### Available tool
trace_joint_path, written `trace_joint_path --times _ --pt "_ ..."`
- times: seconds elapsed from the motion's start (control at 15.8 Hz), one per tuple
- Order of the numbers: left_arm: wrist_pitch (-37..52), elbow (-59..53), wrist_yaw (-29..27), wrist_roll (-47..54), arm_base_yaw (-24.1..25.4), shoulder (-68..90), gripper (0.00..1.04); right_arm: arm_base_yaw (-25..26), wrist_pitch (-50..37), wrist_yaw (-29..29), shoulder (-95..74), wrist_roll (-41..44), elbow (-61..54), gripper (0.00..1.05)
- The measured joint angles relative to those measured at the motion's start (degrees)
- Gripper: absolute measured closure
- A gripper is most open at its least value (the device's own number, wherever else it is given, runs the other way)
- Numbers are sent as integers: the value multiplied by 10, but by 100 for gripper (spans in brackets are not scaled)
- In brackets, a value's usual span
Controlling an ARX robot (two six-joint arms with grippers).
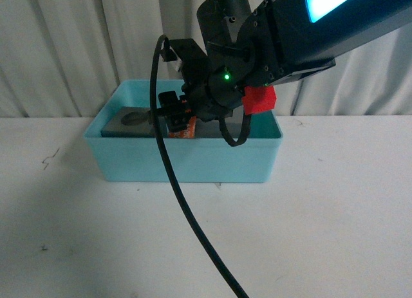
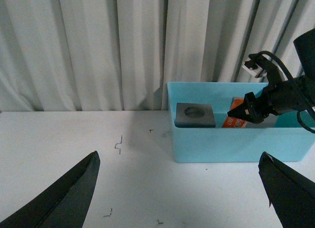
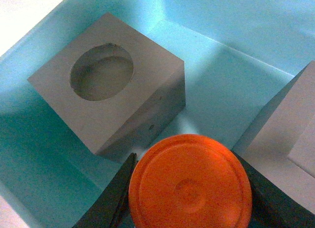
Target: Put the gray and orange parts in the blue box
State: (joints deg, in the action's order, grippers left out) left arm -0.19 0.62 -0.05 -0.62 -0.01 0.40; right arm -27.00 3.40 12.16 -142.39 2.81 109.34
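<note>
**A:** While the right gripper hangs inside the blue box, we note its jaws clamped on the orange cylinder, one dark finger pressed to each side of it. Seen from the right wrist, the cylinder's flat end faces the camera, so we cannot tell how far its lower end sits above the box floor.

**B:** Agreed. Just beyond one jaw stands the gray cube with the round hole; just outside the other jaw we see the second gray cube, only partly in view. Both are already in the box. The cylinder sits between them, close to each.

**A:** That is our main risk. If the jaws open wide, a finger could knock either cube, or the cylinder could land on a cube's edge and tip over.

**B:** Tipping inside the box is harmless for the task, in our judgement. Worse would be a release from too high: it could bounce or roll, though the walls should contain it.

**A:** We also flag the black cable looping in front of the box; on withdrawal it might snag the rim.

**B:** Left gripper: jaws spread apart, empty, well away from the box over the white table.
</note>
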Motion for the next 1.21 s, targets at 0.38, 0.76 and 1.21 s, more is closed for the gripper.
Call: trace_joint_path --times 0.38,0.76,1.21 --pt "0 0 0 0 0 0 7 -7 59 -15 -68 5 104 57" --pt "0 0 0 0 0 0 7 -14 29 -19 -71 1 102 5" --pt "0 0 0 0 0 0 7 26 -168 0 158 -8 -181 6"
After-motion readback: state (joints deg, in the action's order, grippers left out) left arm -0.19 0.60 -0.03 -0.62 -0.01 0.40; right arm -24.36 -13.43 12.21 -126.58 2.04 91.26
